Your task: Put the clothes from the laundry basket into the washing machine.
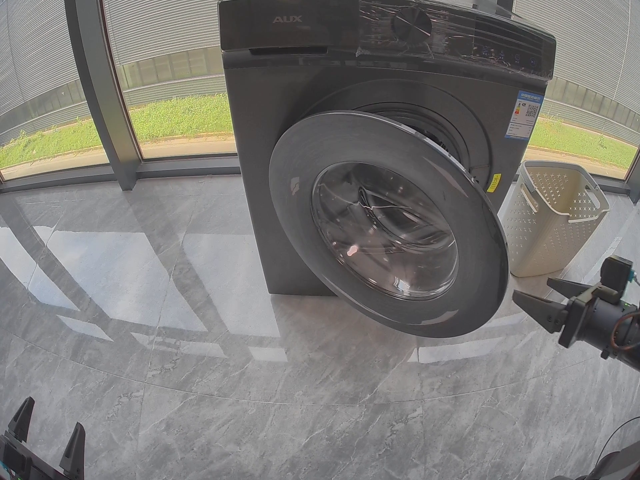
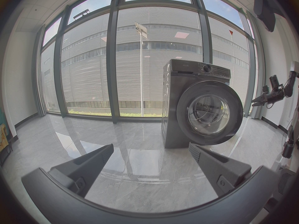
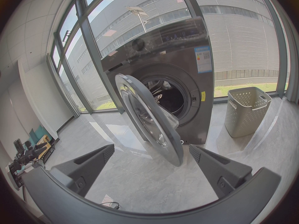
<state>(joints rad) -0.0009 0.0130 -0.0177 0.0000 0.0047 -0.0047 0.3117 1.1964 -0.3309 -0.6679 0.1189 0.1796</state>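
Observation:
A dark grey washing machine (image 1: 293, 168) stands on the floor with its round door (image 1: 387, 225) swung partly open; the drum opening (image 3: 166, 97) looks dark, with something pale near its upper edge. Right of the machine stands a beige perforated laundry basket (image 1: 553, 218), whose inside I cannot see. My right gripper (image 1: 540, 298) is open, held in the air just right of the door's lower edge and in front of the basket. Low at the left, my left gripper (image 1: 47, 431) is open and far from the machine. Both hold nothing.
Glossy grey tiled floor (image 1: 167, 341) spreads in front of and left of the machine. Tall glass windows with dark frames (image 1: 100, 81) run behind it. Equipment and clutter stand at the room's far side (image 3: 28, 153).

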